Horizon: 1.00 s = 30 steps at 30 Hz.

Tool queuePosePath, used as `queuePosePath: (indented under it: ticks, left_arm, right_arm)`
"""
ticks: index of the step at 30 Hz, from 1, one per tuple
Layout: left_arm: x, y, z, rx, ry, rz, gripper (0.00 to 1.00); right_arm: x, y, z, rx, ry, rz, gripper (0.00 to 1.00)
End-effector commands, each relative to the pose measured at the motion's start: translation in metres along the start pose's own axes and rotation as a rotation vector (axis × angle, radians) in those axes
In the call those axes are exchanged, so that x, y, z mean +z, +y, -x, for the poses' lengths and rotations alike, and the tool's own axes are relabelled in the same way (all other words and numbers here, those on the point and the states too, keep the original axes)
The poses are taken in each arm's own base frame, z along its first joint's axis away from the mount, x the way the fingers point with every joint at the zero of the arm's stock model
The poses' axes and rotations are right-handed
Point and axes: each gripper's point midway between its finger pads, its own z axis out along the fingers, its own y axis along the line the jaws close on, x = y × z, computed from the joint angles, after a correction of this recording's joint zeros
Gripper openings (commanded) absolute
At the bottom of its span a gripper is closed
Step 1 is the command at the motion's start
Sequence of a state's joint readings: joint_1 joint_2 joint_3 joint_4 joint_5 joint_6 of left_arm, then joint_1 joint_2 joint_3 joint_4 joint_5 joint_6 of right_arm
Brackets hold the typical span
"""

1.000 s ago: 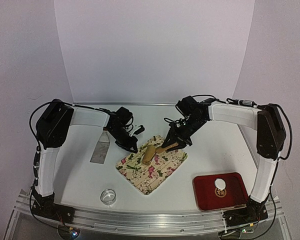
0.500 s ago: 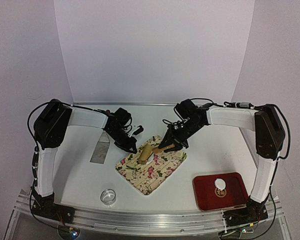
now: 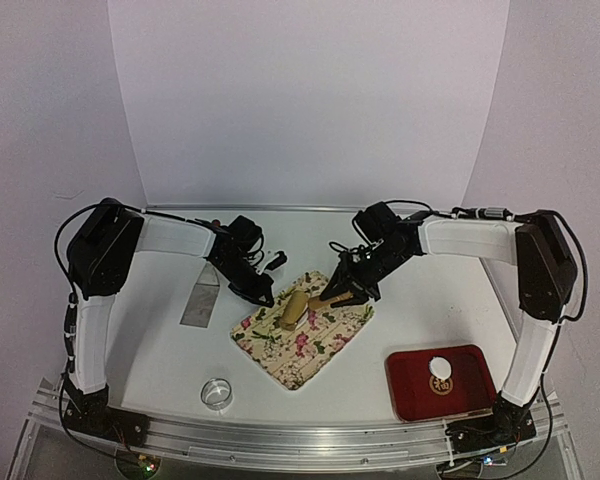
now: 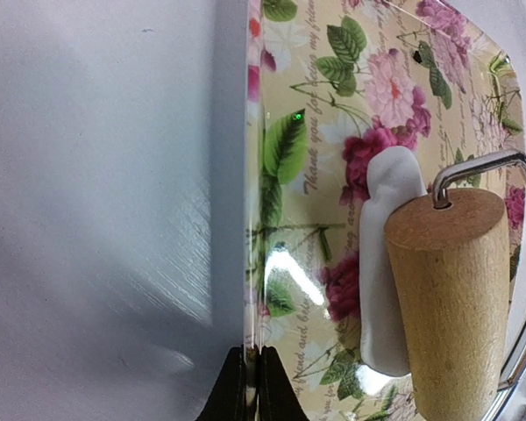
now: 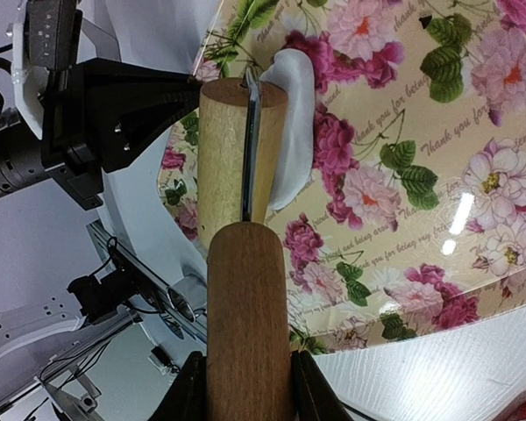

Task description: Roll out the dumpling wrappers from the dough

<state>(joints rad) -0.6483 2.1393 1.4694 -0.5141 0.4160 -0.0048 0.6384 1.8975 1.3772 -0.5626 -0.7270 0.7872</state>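
Between pale walls, white table, tray, dough

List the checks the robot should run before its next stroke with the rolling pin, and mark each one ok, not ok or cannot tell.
1. Tray steadied: the left gripper pinches the rim of the floral tray: ok.
2. Tool held: the right gripper is closed on the handle of the rolling pin: ok.
3. Roller over the dough: ok.
4. Dough fully inside the floral tray: ok.
5. Dough thin enough to cut: not ok, it is a thick lump.
6. Room on the red tray beside the wrapper: ok.
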Motion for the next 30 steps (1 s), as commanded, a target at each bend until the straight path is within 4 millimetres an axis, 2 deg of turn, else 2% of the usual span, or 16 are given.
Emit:
queuePosePath:
  ticks: [1, 6, 13, 19, 28, 30]
  left_arm:
    - [-0.005, 0.013, -0.023, -0.004, 0.068, 0.088, 0.00]
    - [-0.005, 0.013, -0.024, -0.003, 0.069, 0.088, 0.00]
    - [-0.006, 0.013, -0.025, -0.003, 0.069, 0.092, 0.00]
    - [-0.008, 0.015, -0.030, -0.007, 0.075, 0.106, 0.00]
    - [-0.006, 0.015, -0.033, -0.011, 0.081, 0.103, 0.00]
    - [-0.007, 0.015, -0.033, -0.013, 0.080, 0.104, 0.00]
  right_arm:
    - [0.017, -0.118, -0.043, 0.295, 0.106, -0.423, 0.00]
    - [0.023, -0.146, -0.058, 0.347, 0.140, -0.492, 0.00]
    - [0.032, -0.173, -0.069, 0.392, 0.180, -0.557, 0.00]
    - [0.016, -0.180, -0.075, 0.424, 0.153, -0.562, 0.00]
    - [0.030, -0.191, -0.065, 0.422, 0.165, -0.601, 0.00]
    - [0.027, -0.193, -0.067, 0.426, 0.162, -0.604, 0.00]
